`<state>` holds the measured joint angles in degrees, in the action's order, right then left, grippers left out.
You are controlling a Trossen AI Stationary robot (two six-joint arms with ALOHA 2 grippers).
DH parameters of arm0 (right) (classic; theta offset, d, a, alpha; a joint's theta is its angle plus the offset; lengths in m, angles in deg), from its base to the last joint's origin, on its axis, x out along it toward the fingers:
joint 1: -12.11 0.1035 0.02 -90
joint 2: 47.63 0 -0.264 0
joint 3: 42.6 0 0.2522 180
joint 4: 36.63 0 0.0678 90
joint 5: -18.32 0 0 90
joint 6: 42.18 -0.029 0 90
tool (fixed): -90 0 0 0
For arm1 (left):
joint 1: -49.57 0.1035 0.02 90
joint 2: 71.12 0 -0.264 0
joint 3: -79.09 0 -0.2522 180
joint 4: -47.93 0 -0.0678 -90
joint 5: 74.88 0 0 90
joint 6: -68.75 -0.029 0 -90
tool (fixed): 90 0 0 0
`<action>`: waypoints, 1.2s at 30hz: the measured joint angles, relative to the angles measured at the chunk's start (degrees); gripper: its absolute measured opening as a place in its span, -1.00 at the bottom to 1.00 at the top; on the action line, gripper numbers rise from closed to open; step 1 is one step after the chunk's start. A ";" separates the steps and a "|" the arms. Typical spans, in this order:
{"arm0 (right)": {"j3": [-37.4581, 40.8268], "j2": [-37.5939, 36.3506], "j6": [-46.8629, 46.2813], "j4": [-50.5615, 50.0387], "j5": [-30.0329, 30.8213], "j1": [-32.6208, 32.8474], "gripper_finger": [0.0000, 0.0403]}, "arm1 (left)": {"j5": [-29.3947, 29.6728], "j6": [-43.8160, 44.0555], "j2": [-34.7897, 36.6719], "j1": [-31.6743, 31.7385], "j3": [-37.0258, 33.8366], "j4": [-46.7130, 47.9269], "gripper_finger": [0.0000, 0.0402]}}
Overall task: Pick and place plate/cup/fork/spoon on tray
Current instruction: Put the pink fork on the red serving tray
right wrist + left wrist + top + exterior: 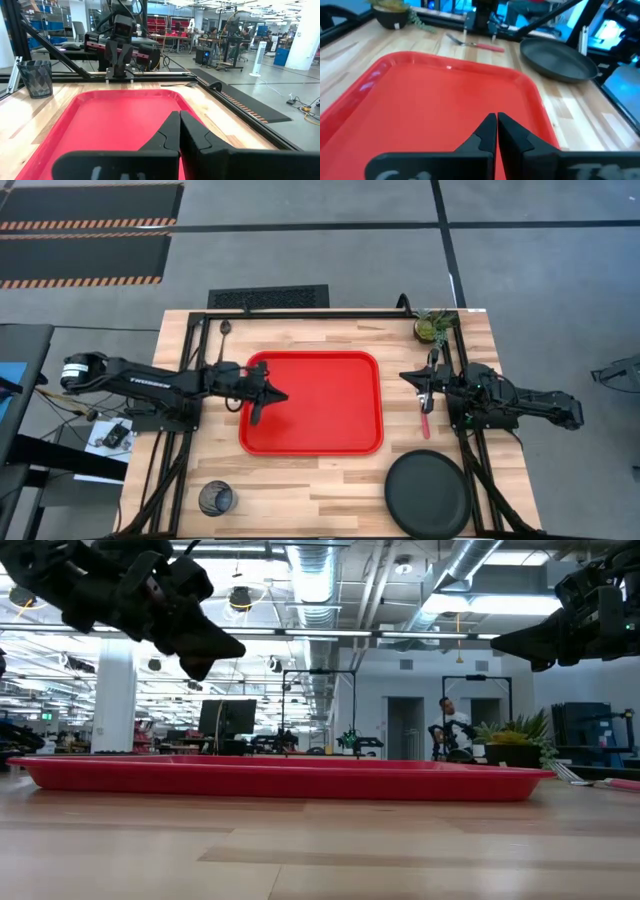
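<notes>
While tray (311,402) lies bare, cup (216,499) outside.

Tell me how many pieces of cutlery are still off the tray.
2. The fork lies on the table right of the tray, beneath the right arm. The spoon lies near the table's far edge, beyond the tray's far-left corner. Nothing looks hidden.

Open-plan robotics lab, exposed ceiling ducts (330,580), workstations, hazard-striped floor mats (85,225)

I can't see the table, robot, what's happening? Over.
Left gripper shut over tray; right gripper shut, empty. Plate, cup, fork, spoon off tray.
</notes>
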<state>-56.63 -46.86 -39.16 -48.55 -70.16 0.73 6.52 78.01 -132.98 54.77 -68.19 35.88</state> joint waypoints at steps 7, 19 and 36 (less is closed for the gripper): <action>0.00 0.00 -0.02 1.51 0.13 0.00 -0.92 | -1.51 -0.94 0.00 -0.01 -2.57 -3.72 -1.00; -0.30 -0.07 -3.50 10.63 0.75 0.36 -0.92 | -1.67 -1.95 0.00 0.66 -2.57 -4.39 -1.00; -20.77 27.47 -35.43 -33.37 14.75 -0.97 -0.96 | -11.81 -5.31 0.00 7.29 -2.57 -2.54 -1.00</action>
<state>-77.40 -19.39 -74.59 -81.91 -55.41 -0.24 -5.29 72.70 -132.98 62.06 -70.77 33.33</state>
